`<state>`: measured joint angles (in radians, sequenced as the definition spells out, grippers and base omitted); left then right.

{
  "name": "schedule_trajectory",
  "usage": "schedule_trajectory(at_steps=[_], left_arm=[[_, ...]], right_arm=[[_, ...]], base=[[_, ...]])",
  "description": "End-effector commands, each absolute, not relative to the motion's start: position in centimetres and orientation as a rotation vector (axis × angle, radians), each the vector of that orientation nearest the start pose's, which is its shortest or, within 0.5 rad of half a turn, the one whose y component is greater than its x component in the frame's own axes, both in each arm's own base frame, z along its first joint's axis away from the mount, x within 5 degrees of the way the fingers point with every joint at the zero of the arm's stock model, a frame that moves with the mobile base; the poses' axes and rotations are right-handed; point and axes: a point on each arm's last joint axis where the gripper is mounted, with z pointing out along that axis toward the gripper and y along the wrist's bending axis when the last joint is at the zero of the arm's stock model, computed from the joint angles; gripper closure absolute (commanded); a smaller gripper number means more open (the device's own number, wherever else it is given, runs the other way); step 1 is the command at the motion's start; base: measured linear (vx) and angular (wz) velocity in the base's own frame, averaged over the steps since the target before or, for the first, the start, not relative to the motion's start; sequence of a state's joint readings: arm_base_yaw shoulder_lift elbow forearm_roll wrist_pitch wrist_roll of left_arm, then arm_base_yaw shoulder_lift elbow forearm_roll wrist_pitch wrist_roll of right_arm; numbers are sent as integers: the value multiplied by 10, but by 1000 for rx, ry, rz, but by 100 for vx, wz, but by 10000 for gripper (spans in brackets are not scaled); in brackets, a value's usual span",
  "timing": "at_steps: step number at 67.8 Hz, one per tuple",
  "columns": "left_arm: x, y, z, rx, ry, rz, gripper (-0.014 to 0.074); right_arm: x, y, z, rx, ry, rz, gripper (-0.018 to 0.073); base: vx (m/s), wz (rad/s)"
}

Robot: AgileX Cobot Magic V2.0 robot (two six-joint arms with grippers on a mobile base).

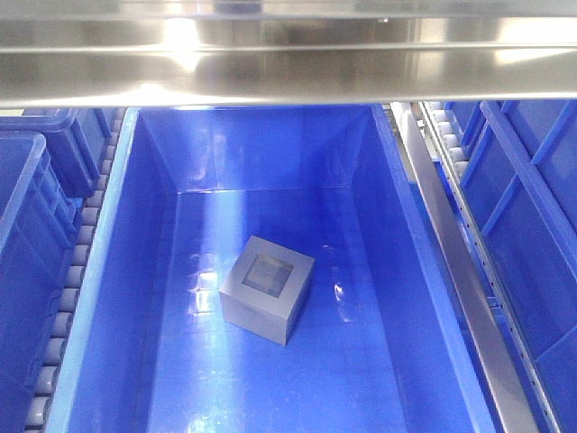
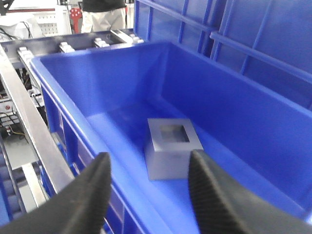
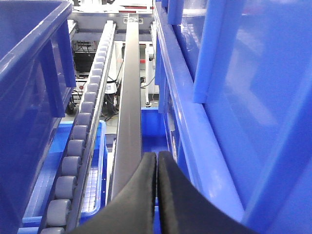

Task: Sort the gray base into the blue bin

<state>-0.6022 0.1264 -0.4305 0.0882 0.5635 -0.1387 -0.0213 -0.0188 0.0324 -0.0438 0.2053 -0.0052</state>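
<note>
The gray base [image 1: 268,288] lies on the floor of the blue bin [image 1: 135,271], its square recess facing up. In the left wrist view the gray base [image 2: 172,153] rests low in the blue bin [image 2: 63,73]. My left gripper [image 2: 148,163] hangs open above the bin's near rim, apart from the block, with nothing between its fingers. My right gripper [image 3: 156,158] is shut on nothing, outside the bin over a dark metal rail [image 3: 129,112]. No gripper shows in the front view.
More blue totes stand on both sides [image 1: 22,234] [image 1: 532,207]. Gray roller tracks [image 3: 78,146] and metal rails [image 1: 460,271] run between the totes. A steel shelf beam [image 1: 288,63] crosses overhead. A person [image 2: 102,12] stands far back.
</note>
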Motion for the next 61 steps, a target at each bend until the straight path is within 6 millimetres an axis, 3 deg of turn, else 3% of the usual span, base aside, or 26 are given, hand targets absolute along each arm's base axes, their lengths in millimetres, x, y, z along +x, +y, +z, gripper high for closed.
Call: schedule_trajectory(at_steps=[1,12,61], left_arm=[[32,-20,308,420,1648,-499,376],[29,-24,309,461,1627,-547,607],[27,-26,306,485,1657,-589,605]], right_arm=[[56,-2,191,-24,1619,-76,564],[56,-2,191,-24,1619,-76,564],[56,-2,191,-24,1621,-76,564]], base=[[0,0],[0,0],[0,0]])
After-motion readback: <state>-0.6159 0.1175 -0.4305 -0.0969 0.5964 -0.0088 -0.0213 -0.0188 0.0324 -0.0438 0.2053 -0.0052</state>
